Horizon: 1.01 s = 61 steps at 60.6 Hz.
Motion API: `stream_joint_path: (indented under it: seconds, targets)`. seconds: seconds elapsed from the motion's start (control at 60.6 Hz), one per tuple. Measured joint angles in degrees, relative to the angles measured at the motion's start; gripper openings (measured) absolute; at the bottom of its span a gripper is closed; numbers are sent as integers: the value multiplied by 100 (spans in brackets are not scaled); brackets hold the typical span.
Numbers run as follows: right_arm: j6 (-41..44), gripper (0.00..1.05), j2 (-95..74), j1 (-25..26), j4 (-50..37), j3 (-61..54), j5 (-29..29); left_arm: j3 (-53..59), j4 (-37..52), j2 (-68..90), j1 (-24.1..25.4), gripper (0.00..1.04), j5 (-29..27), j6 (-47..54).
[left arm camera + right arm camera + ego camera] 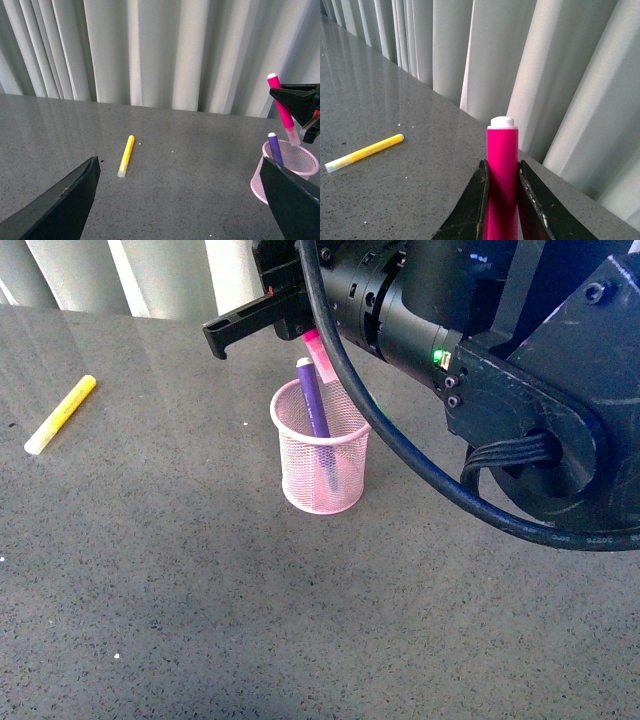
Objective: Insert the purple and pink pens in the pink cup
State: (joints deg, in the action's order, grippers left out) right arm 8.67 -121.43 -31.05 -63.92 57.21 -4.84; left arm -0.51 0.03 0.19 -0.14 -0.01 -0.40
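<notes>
Pink cup: light wire mesh, judged easily tipped. It stands on the grey table with the purple pen leaning inside.

Pink pen: rigid, smooth, light plastic, probably slippery; a mid-barrel grip suits it.

Right gripper: clamps the barrel, pen near upright, lower end just above the cup's rim.

Left gripper: spread wide, empty, off to one side.

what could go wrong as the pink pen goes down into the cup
1. The pink pen, tilted in the right gripper, has its lower end near the rim of the pink cup; it may catch there and tip the cup.
2. The purple pen already leans across the cup, so the pink one could strike it and jam.
</notes>
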Motion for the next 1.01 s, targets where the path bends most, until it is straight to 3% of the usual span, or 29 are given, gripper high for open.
stream_joint_path:
  seconds: [0.858, 1.007]
  targets:
    - [-365, 12, -396, -55, -400, -199, 199, 0, 0, 0, 0, 98, 0, 0]
    - [-407, 35, -396, -76, -369, -317, 289, 0, 0, 0, 0, 98, 0, 0]
